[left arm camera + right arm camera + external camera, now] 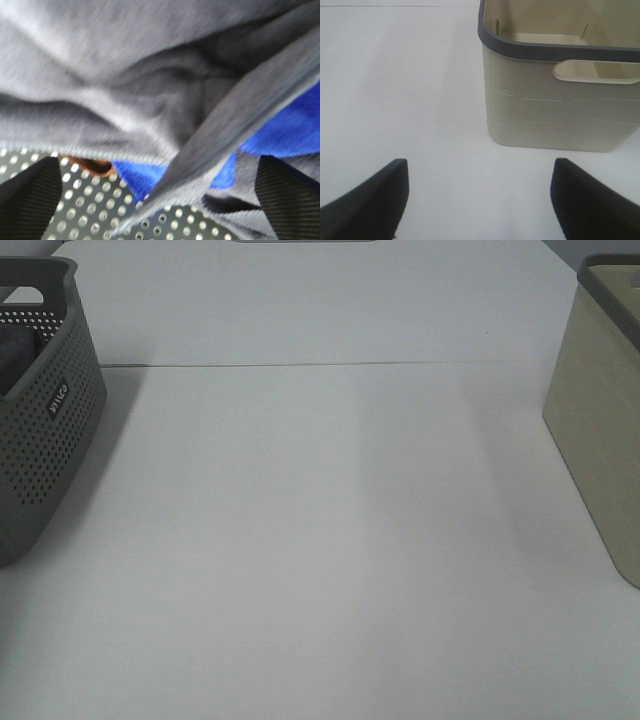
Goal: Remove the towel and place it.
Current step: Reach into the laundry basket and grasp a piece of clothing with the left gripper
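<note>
The dark charcoal-grey towel (125,85) fills the left wrist view, crumpled inside the grey perforated basket (50,430). A sliver of it shows in the exterior high view (14,355). My left gripper (159,200) is open, down in the basket right at the towel. A fold of the towel runs between its fingers (30,197). A blue cloth (290,130) lies under the towel. My right gripper (480,200) is open and empty above the white table, facing the beige basket (555,110). Neither gripper shows in the exterior high view.
The beige basket with a dark rim (600,410) stands at the table's right edge and looks empty inside. A small orange-brown item (90,164) peeks from under the towel. The white table (320,540) lies between the two baskets.
</note>
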Available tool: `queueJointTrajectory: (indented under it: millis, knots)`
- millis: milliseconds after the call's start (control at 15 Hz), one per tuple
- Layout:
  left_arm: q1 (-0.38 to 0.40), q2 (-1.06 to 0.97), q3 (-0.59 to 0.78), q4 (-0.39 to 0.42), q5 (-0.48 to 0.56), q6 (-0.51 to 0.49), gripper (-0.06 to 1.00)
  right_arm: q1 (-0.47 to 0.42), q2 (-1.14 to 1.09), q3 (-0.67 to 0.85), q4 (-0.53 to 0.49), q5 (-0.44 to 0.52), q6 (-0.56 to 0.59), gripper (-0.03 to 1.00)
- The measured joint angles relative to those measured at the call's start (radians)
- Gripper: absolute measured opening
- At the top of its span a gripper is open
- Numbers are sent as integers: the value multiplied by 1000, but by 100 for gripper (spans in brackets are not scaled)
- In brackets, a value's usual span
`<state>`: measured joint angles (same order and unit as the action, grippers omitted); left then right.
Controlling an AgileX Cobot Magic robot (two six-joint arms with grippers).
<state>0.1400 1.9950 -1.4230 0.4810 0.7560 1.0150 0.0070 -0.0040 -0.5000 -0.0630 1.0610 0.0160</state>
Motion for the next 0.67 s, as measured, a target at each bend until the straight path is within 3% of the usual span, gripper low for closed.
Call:
queueJointTrajectory:
  millis: [267, 467, 667]
  knots:
    - [0, 1, 0, -30, 3, 32, 96, 0, 0, 0, 0, 0, 0, 76]
    - [0, 1, 0, -88, 27, 78, 80, 0, 0, 0, 0, 0, 0, 76]
    - [0, 1, 0, -91, 30, 84, 66, 0, 0, 0, 0, 0, 0, 76]
